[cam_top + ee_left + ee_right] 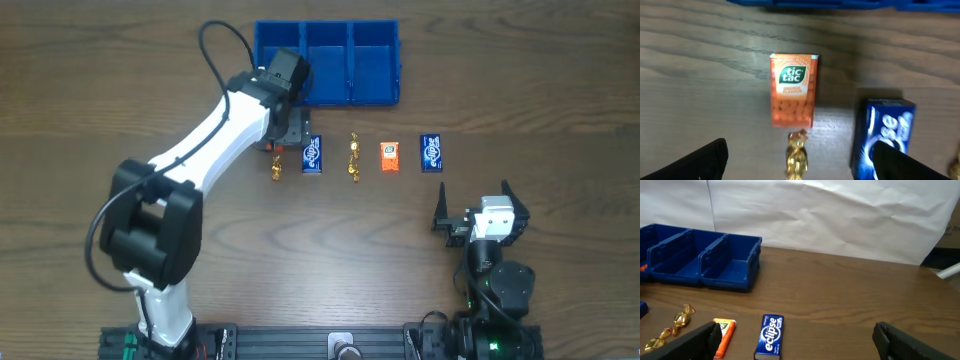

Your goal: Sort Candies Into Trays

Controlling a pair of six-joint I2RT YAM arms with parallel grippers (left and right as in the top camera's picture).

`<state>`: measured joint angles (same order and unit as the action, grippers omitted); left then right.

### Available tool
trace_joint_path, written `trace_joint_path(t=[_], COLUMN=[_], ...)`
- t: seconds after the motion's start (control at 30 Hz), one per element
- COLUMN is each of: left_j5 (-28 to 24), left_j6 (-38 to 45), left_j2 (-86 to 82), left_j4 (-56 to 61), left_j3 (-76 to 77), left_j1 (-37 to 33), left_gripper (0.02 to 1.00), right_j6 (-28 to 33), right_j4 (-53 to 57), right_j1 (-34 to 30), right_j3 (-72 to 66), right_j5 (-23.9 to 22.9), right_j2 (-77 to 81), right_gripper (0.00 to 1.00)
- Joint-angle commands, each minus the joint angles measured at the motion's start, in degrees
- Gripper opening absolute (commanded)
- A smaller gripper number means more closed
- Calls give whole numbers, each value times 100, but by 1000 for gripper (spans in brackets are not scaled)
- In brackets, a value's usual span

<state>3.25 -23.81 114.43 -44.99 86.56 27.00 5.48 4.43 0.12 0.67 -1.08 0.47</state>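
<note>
Top view: left gripper (286,138) over orange box (792,90).

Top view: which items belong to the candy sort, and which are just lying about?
Job:
blue tray
blue packs
orange boxes
gold-wrapped candies

Lying about:
white sheet behind the table

left arm (215,130) extended, jaws apart | right arm (489,262) folded, jaws apart
</note>
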Motion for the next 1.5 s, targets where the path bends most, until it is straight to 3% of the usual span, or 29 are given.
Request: trace_joint_path(t=[0.03, 0.8, 0.93, 1.03, 1.17, 1.33, 1.5], left_j5=[-186, -210, -273, -295, -334, -391, 208], left_j6=[-44, 63, 66, 66, 94, 109, 254], left_j2=[306, 968, 970, 970, 962, 634, -94], left_j4=[92, 509, 535, 627, 616, 409, -81], left_j3=[28, 33, 33, 37, 125, 459, 1587], left_j1=[-190, -354, -354, -354, -354, -350, -293], left_gripper=[915, 783, 597, 367, 205, 169, 159], right_j6=[61, 61, 61, 61, 61, 61, 61], right_j4=[15, 15, 15, 15, 15, 15, 15], right_j1=[-20, -20, -20, -20, -20, -20, -20], right_j3=[-22, -22, -22, -22, -22, -22, -22], right_j5=[-28, -26, -26, -28, -26, -26, -26], right_j2=[-31, -31, -31, -31, -31, -31, -31], right_gripper=[998, 998, 998, 998, 998, 998, 998])
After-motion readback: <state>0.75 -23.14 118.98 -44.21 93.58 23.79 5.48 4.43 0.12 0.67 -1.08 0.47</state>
